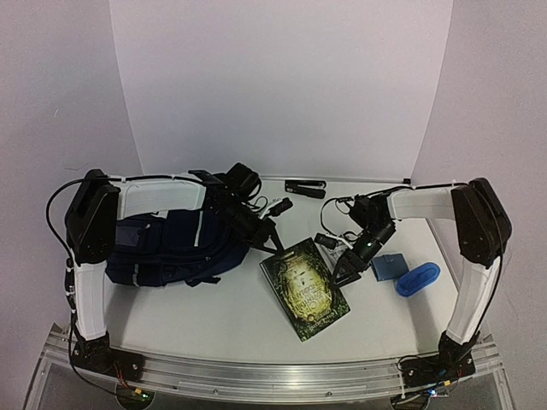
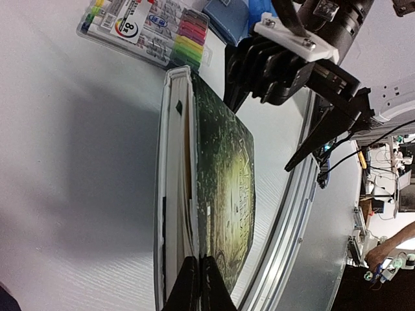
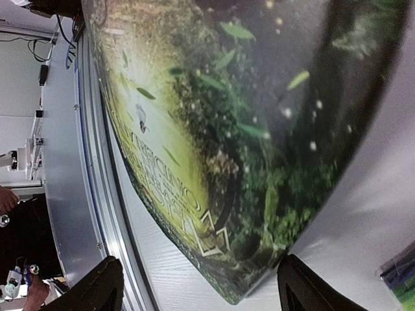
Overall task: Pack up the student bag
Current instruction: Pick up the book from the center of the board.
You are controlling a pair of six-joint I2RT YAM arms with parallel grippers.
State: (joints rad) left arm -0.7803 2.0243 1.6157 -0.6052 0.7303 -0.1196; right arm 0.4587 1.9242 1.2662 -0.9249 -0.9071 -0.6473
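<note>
The left claw (image 2: 196,284) is closed, its fingertips at the page edge of a green hardback book (image 1: 305,289), at the book's far left corner; whether they touch the pages I cannot tell. The book is tilted, cover up, its left side raised, near the middle of the white counter (image 1: 222,316), turned at an angle; the right claw (image 3: 198,259) is released and spread wide over the book's right side, one finger showing on each side of the cover in its own wrist view, grasping nothing. The student bag (image 1: 171,243) lies on its side at the left of the counter, under the left arm's white forearm; its dark straps trail toward the book's far left corner. A pack of coloured markers (image 2: 146,32) lies just beyond the book's far end; a small blue pouch (image 1: 387,267) sits just right of the right claw, with a bright blue case (image 1: 417,279) just beside it; a black stapler (image 1: 305,186) rests at the counter's far edge, well apart from the book.
</note>
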